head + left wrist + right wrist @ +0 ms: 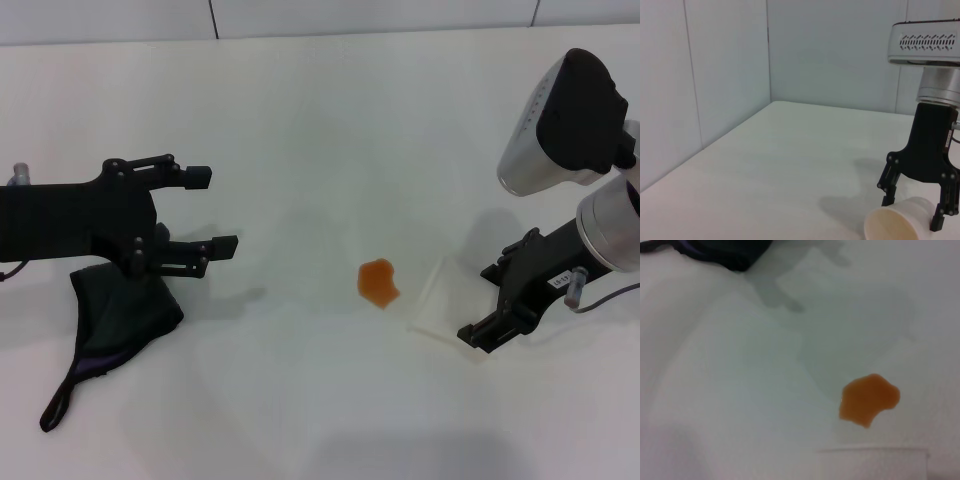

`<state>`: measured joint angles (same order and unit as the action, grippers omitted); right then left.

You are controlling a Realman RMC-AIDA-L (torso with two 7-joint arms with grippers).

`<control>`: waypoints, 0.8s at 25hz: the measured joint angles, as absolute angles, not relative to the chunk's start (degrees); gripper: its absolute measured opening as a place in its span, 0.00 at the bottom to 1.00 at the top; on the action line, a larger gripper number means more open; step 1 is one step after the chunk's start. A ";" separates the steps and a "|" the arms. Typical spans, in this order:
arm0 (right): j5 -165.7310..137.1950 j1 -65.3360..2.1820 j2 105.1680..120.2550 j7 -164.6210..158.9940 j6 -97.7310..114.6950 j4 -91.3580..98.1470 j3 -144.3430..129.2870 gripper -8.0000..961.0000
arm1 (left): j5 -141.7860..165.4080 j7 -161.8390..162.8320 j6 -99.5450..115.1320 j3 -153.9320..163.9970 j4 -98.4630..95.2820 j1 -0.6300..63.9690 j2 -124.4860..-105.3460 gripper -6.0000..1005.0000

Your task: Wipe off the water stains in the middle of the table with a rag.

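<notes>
A small orange-amber water stain (378, 283) (869, 400) lies in the middle of the white table (320, 130). At the left of the table sits the black rag (125, 320) (725, 252), crumpled, with its loop strap trailing toward the front edge. My left gripper (208, 212) hovers open just above and beyond the rag, holding nothing. Right of the stain, a white paper cup (445, 295) (900, 225) lies tipped on its side, mouth toward the stain. My right gripper (480, 302) (912, 212) clasps its base.
Grey wall panels (715, 75) rise behind the table's far edge. Bare tabletop stretches between the rag and the stain. The cup's rim (872, 460) is close beside the stain.
</notes>
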<state>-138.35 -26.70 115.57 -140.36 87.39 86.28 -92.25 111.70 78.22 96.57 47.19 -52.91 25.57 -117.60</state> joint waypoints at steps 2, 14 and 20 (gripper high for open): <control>-138.35 -26.67 115.57 -140.36 87.26 86.02 -92.29 0.81 | 111.66 78.22 96.56 47.20 -52.91 25.57 -117.60 0.88; -138.34 -26.67 115.57 -140.31 86.75 84.71 -93.25 0.81 | 111.62 78.22 96.57 47.20 -52.87 25.57 -117.59 0.88; -138.34 -26.80 115.57 -140.67 86.75 84.30 -93.27 0.81 | 111.57 78.22 96.64 47.13 -52.91 25.58 -117.60 0.88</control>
